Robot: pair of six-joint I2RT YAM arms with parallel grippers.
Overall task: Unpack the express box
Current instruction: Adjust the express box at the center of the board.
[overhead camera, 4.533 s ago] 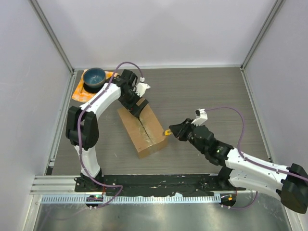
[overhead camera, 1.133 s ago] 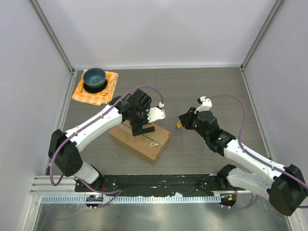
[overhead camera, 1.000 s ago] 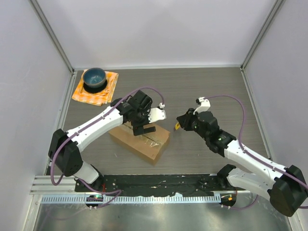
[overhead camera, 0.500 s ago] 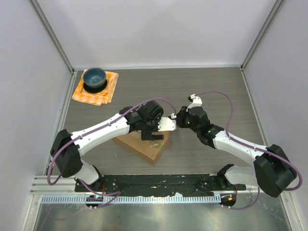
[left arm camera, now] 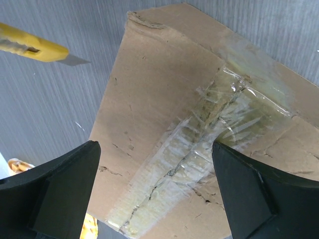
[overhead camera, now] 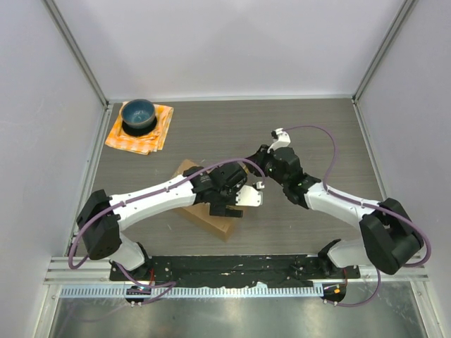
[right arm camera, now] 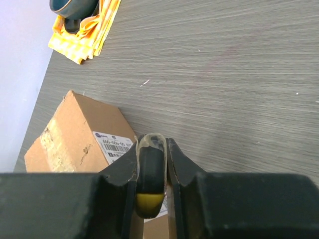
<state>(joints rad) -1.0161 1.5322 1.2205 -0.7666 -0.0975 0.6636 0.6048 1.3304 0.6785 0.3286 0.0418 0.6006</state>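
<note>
The box [left arm camera: 149, 99] lies on the table [overhead camera: 317, 134], near the front middle, with its taped seam [left arm camera: 214, 129] facing up. The left gripper [left arm camera: 153, 145] hangs just above it with its 2 fingers spread wide, grasping nothing. The right gripper [right arm camera: 150, 162] is clenched on a yellow knife [left arm camera: 31, 46] (its blade is near a box edge). A bowl [overhead camera: 138, 113] sits on a cloth [overhead camera: 158, 130], well apart.

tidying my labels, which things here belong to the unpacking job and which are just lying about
Job:
brown taped cardboard express box
yellow utility knife held in the right gripper
open left gripper over the box

Lying about:
blue bowl
orange checked cloth under it
</note>
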